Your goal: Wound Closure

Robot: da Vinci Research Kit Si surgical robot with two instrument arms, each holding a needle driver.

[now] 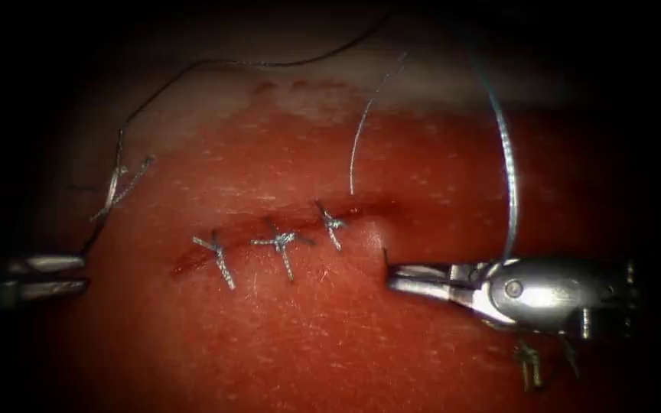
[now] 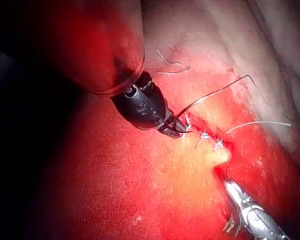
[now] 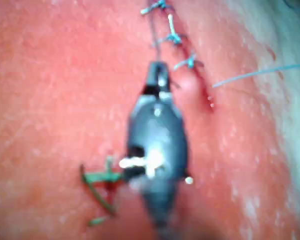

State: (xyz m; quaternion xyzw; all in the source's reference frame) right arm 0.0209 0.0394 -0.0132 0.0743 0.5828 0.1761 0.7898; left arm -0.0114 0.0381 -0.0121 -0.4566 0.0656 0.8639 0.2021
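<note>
Thread in tissue [image 1: 307,336], clenched by right end effector [image 1: 392,277]; left's [image 1: 78,275] grip unclear.

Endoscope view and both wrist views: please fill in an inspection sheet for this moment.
Surface: red tissue with the cut running across it.
Job's things: three stitches cross the cut. Thread rises near the cut's right end. A short dark piece of thread shows at a bump in the tissue there.
Clutter: cut ends of thread lie on the tissue by the right tool.
Grippers: right tool appears shut on the short piece of thread. Left tool is left of the cut. A dark strand runs to it, but the grip is unclear.
Cables: nothing seen.
Surroundings: nothing seen.
</note>
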